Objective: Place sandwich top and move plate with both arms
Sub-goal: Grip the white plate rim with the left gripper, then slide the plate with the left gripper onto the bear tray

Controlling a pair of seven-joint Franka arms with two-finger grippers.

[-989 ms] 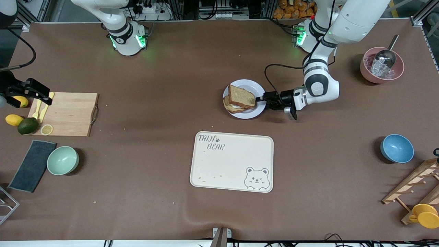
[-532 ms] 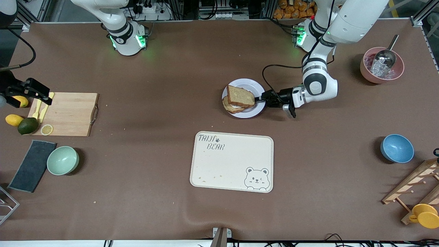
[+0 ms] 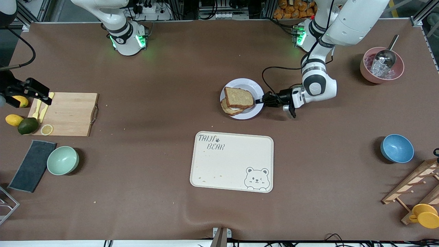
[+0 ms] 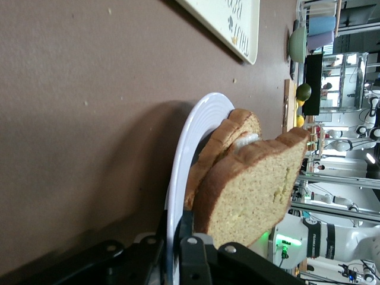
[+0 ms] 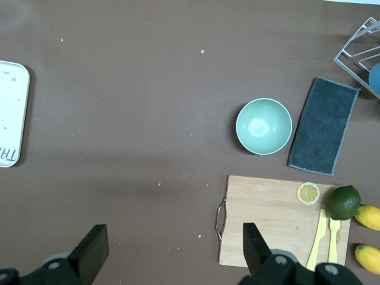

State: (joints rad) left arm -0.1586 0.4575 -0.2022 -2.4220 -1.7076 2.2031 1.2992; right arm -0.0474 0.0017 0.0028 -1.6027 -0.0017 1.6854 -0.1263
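Brown matting covers the whole desk [image 3: 164,85], and right near its middle sits the plate [image 3: 247,83], just farther from the front camera than the cream bear-printed tray [image 3: 232,161]. On that plate the sandwich top [image 3: 238,98] lies slightly askew over the lower slice [image 3: 227,108], a bit of white filling peeking out between them. The left hand [image 3: 261,101] is down at the plate's edge toward the left arm's end of the desk, clenched on the rim; the left wrist view shows the rim [image 4: 184,160] running straight into the black fingers [image 4: 189,249]. Over at the right arm's end, the right hand [image 5: 172,252] waits up above the wooden cutting board [image 5: 270,217], its fingers spread wide with nothing between them. A mint bowl [image 5: 264,126] sits near that board.
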